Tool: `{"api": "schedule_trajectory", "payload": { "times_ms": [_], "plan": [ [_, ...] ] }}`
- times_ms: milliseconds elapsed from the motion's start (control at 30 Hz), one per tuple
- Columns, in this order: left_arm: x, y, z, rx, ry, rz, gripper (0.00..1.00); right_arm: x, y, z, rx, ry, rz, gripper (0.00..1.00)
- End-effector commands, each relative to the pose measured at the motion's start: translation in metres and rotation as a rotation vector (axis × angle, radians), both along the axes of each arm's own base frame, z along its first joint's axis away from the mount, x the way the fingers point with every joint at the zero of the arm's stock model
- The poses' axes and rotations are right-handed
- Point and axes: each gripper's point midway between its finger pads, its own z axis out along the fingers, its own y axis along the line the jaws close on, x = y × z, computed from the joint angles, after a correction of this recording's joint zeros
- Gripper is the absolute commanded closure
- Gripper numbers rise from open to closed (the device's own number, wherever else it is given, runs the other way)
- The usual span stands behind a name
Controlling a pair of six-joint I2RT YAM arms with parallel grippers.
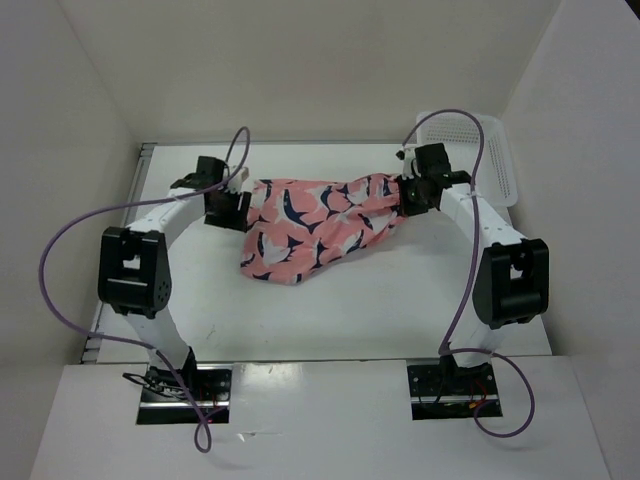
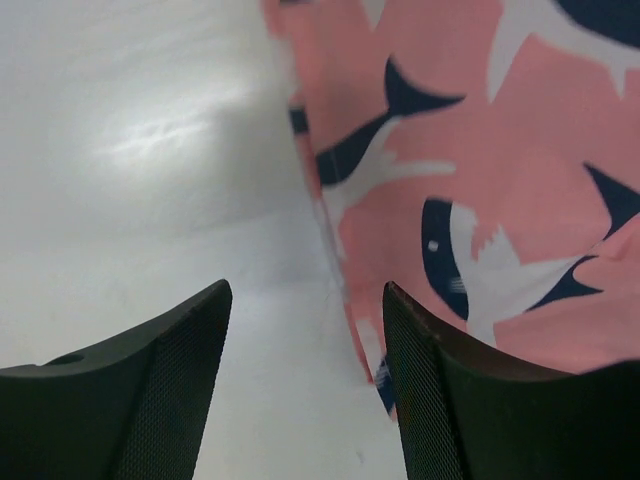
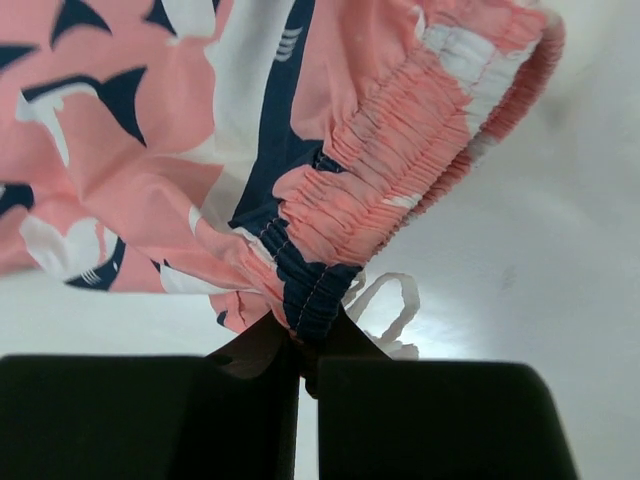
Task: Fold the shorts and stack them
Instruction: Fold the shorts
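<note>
We see our right claw (image 3: 300,350) clamped on the waistband (image 3: 400,150) of the shorts (image 1: 320,228), our left claw (image 2: 305,300) spread apart beside their far edge, above the worktop (image 1: 400,300).

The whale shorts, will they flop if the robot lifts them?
Probably floppy: the shorts sag and bunch where the right gripper pinches the waistband. Likely light, since one small pinch holds that end. They shouldn't roll, only crumple.
</note>
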Motion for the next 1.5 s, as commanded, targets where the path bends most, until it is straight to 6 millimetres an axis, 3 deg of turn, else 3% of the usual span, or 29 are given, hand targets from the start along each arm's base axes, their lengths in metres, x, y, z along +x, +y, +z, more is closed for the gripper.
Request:
{"api": "schedule_trajectory", "payload": {
  "times_ms": [0, 33, 100, 133, 167, 200, 233, 267, 367, 467, 600, 667, 733, 867, 933, 1067, 1133, 1200, 1333, 1467],
  "plan": [
    [0.038, -0.044, 0.011, -0.062, -0.069, -0.106, 0.3, 0.039, -0.021, 0.064, -0.174, -0.235, 0.033, 1.0],
    [0.046, -0.057, 0.016, -0.073, -0.086, -0.134, 0.3, 0.043, -0.021, 0.069, -0.181, -0.257, 0.043, 1.0],
    [0.058, -0.103, 0.021, -0.091, -0.113, -0.23, 0.3, 0.045, -0.01, 0.075, -0.198, -0.283, 0.081, 1.0],
    [0.073, -0.124, 0.041, -0.11, -0.171, -0.268, 0.3, 0.049, -0.01, 0.077, -0.206, -0.302, 0.092, 1.0],
    [0.07, -0.156, 0.044, -0.124, -0.179, -0.332, 0.3, 0.048, -0.003, 0.075, -0.212, -0.308, 0.119, 1.0],
    [0.071, -0.172, 0.031, -0.134, -0.155, -0.365, 0.29, 0.046, 0.003, 0.075, -0.21, -0.309, 0.134, 1.0],
    [0.078, -0.189, 0.038, -0.143, -0.187, -0.391, 0.29, 0.044, 0.005, 0.071, -0.225, -0.304, 0.148, 1.0],
    [0.073, -0.209, 0.032, -0.14, -0.186, -0.428, 0.29, 0.044, 0.005, 0.071, -0.225, -0.304, 0.148, 1.0],
    [0.075, -0.23, -0.004, -0.117, -0.16, -0.453, 0.29, 0.044, 0.004, 0.075, -0.235, -0.317, 0.16, 1.0],
    [0.067, -0.245, -0.028, -0.119, -0.121, -0.486, 0.29, 0.046, 0.0, 0.081, -0.259, -0.338, 0.154, 1.0],
    [0.061, -0.262, -0.028, -0.149, -0.12, -0.527, 0.29, 0.049, 0.0, 0.087, -0.265, -0.358, 0.16, 1.0],
    [0.066, -0.259, -0.011, -0.132, -0.162, -0.51, 0.29, 0.053, -0.001, 0.092, -0.276, -0.378, 0.159, 1.0],
    [0.072, -0.242, 0.0, -0.108, -0.184, -0.471, 0.29, 0.054, -0.004, 0.093, -0.302, -0.383, 0.174, 1.0],
    [0.084, -0.179, 0.022, -0.059, -0.216, -0.342, 0.29, 0.055, -0.003, 0.098, -0.366, -0.405, 0.211, 1.0],
    [0.077, -0.141, 0.0, -0.017, -0.157, -0.273, 0.29, 0.06, 0.003, 0.104, -0.411, -0.435, 0.227, 1.0],
    [0.063, -0.106, -0.014, -0.003, -0.107, -0.215, 0.29, 0.067, 0.022, 0.112, -0.466, -0.467, 0.282, 1.0],
    [0.061, -0.094, -0.017, 0.02, -0.105, -0.187, 0.29, 0.068, 0.042, 0.117, -0.487, -0.5, 0.322, 1.0],
    [0.057, -0.081, -0.028, 0.036, -0.082, -0.162, 0.27, 0.062, 0.066, 0.109, -0.493, -0.497, 0.381, 1.0],
    [0.044, -0.079, -0.051, 0.015, -0.017, -0.17, 0.3, 0.051, 0.11, 0.092, -0.474, -0.491, 0.482, 1.0],
    [0.042, -0.08, -0.067, 0.01, 0.008, -0.176, 0.61, 0.037, 0.174, 0.069, -0.44, -0.487, 0.621, 1.0]
  ]
}}
